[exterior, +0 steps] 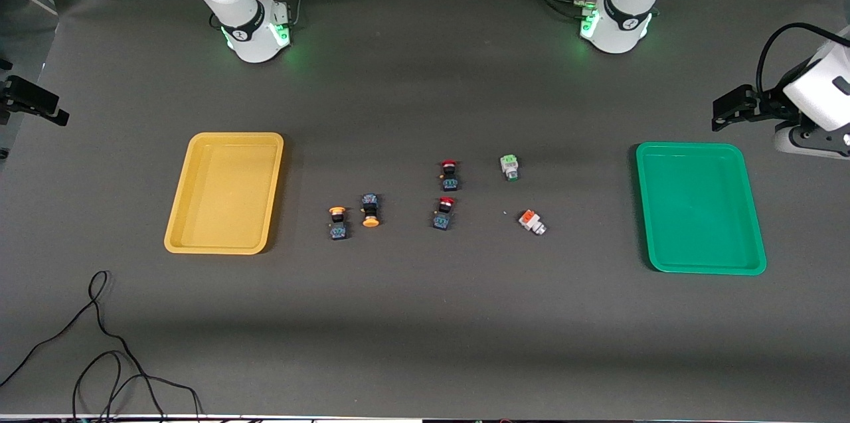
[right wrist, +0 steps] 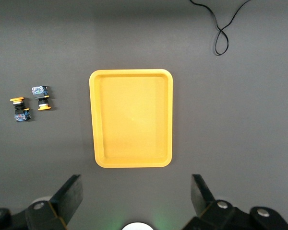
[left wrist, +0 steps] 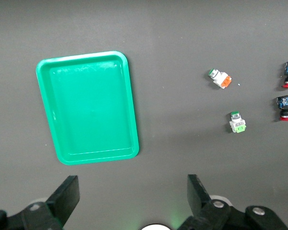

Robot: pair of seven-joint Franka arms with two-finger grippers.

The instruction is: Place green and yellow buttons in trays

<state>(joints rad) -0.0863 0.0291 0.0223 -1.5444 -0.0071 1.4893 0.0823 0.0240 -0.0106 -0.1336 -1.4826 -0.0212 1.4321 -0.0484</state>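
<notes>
Two yellow-capped buttons [exterior: 337, 222] [exterior: 370, 209] lie side by side mid-table, toward the yellow tray [exterior: 226, 137]; both show in the right wrist view [right wrist: 20, 109] [right wrist: 41, 97]. The green-capped white button [exterior: 510, 167] lies toward the green tray [exterior: 690, 146] and also shows in the left wrist view [left wrist: 237, 122]. Both trays are empty. My left gripper [left wrist: 132, 187] is open and empty, high over the table between its base and the green tray [left wrist: 129, 96]. My right gripper [right wrist: 137, 184] is open and empty, high over the table beside the yellow tray [right wrist: 92, 120]. Both grippers show in the front view.
Two red-capped black-blue switches [exterior: 449, 174] [exterior: 443, 212] lie mid-table. An orange-capped white switch [exterior: 532, 222] lies nearer the camera than the green button. A loose black cable [exterior: 99, 337] runs near the front edge. My black grippers hang at both table ends [exterior: 737, 104] [exterior: 30, 101].
</notes>
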